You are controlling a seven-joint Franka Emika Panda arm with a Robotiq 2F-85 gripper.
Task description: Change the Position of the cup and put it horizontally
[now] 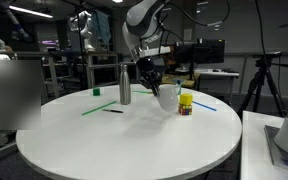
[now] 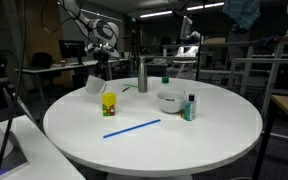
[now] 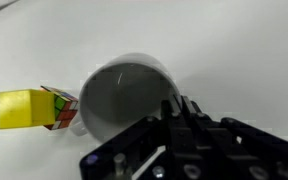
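In an exterior view, the end effector (image 1: 154,86) at centre clasps the white cup (image 1: 168,97) by its rim. The cup tilts beside a yellow block (image 1: 186,104) on the counter (image 1: 104,140). In an exterior view, the cup (image 2: 94,86) sits tilted, left of centre. In the wrist view, its open mouth fills mid-frame.

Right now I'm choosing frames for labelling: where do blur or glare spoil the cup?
Wrist view: the cup is large, slightly soft; the gripper is blurred. In an exterior view a smeared patch masks the left edge; in both exterior views the cup is small.
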